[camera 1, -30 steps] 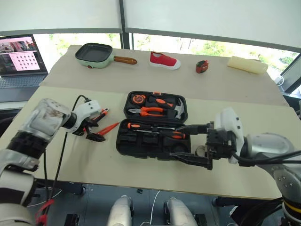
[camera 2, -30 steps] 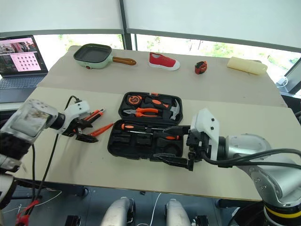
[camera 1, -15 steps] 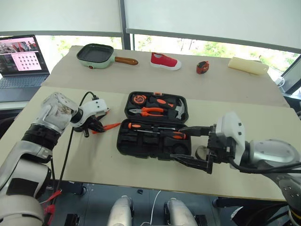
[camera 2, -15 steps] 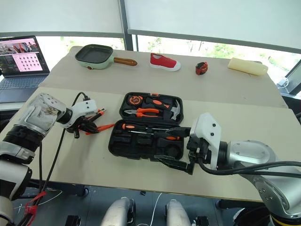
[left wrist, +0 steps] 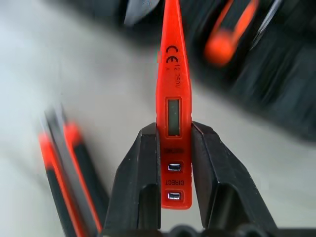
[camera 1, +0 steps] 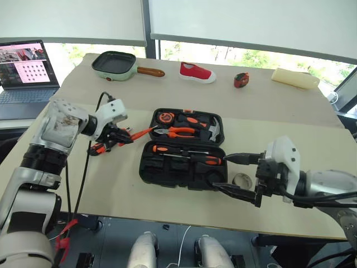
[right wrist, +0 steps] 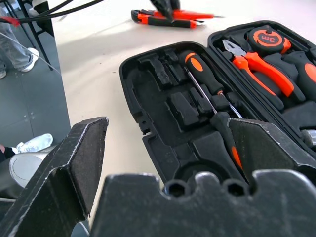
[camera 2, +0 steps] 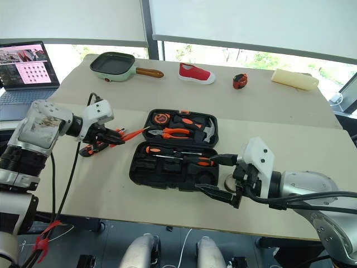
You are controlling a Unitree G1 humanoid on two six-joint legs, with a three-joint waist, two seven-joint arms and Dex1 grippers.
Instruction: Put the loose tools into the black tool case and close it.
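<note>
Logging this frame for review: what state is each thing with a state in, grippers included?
Black tool case: open, lid flat on the table.
Tester screwdriver: held off the table, tip toward the case.
Left gripper: shut on the tester screwdriver.
Right gripper: open, holding nothing.
Utility knife: loose on the table.
Laptop: open, screen lit.

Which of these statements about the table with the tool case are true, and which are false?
1. The left hand holds the slim orange tester screwdriver. True.
2. The black tool case is closed. False: it lies open, with tools in its slots.
3. The right hand is shut on the tape roll. False: it is open and holds nothing; the small grey tape roll lies on the table.
4. A red shoe lies at the far side of the table. True.
5. The utility knife is inside the case. False: it lies on the table under the left hand.
</note>
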